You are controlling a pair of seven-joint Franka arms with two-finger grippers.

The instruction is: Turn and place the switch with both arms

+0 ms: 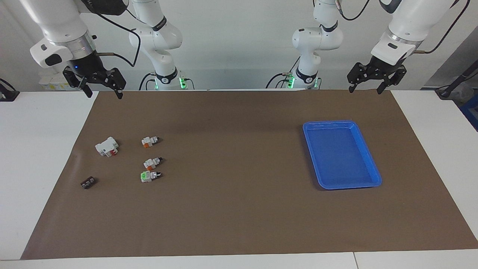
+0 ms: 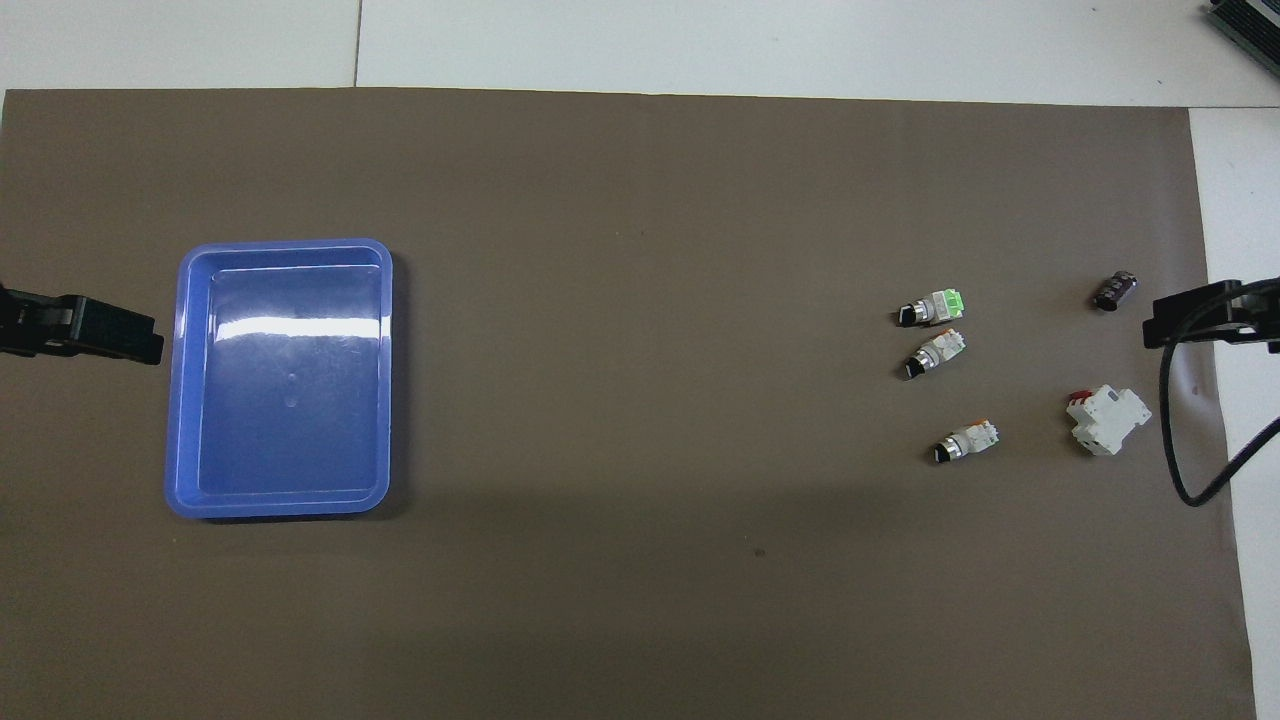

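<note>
Overhead view: two near-identical switches lie at about 3 o'clock on the brown mat (image 1: 239, 209), toward the right arm's end. Which one is the switch (image 1: 150, 141) for the task cannot be told; I take the one nearest the robots, with its twin (image 1: 152, 163) next out and a green-faced switch (image 1: 149, 176) just beside that. Small hard plastic, likely light and slick — grip across the white body, not the black knob. White block (image 1: 106, 146) beside; glossy blue tray (image 1: 374, 170) well apart at 9 o'clock. Right gripper (image 1: 103, 92) and left gripper (image 1: 368, 86) wait aloft over the mat's two ends, fingers spread wide, holding nothing.
</note>
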